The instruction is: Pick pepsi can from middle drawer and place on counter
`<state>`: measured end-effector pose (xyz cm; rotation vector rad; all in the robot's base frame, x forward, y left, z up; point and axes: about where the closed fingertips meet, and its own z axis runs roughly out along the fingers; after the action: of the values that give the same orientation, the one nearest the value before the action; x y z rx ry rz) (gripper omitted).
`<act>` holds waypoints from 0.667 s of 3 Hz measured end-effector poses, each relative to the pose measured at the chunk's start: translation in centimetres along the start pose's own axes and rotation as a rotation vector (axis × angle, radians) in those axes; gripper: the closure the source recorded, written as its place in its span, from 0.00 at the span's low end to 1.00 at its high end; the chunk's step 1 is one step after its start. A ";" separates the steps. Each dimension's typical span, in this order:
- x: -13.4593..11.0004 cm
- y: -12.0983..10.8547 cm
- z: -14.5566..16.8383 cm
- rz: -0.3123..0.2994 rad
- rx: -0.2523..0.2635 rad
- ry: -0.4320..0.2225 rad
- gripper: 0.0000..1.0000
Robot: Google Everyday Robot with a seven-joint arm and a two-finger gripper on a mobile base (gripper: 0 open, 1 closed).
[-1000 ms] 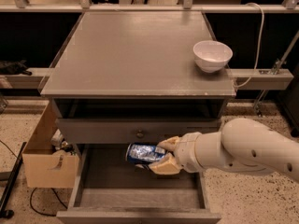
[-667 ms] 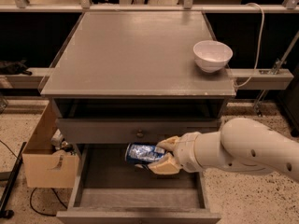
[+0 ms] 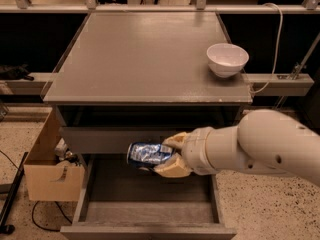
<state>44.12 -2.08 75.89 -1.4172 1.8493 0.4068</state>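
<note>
Since the gripper has edged up and a little left: the pepsi can rides slightly higher than a second ago. It lies on its side in the air, clear of the floor of the middle drawer. The lift-out looks under way, with the raise and the set-down not yet done.
Worktop: broad flat rectangle, matte grey, edges worn pale; wide open surface left of the bowl for landing the can.
Middle drawer: pulled open, a deep grey wooden box with plain sides and a flat floor.
Arm: smooth rounded off-white shell, reaching in from the right.
White bowl: glossy and round, by the worktop's right edge.
Pepsi can: blue cylinder with white and silver print; thin metal, probably slick and easy to dent.
Gripper: tan fingers clamped above and below the can's right end.
</note>
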 end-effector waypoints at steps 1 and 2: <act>-6.3 -0.9 -4.4 -0.141 0.073 0.013 1.00; -10.4 -2.0 -6.6 -0.226 0.102 0.018 1.00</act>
<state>44.58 0.09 88.17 -1.5428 1.6752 0.1850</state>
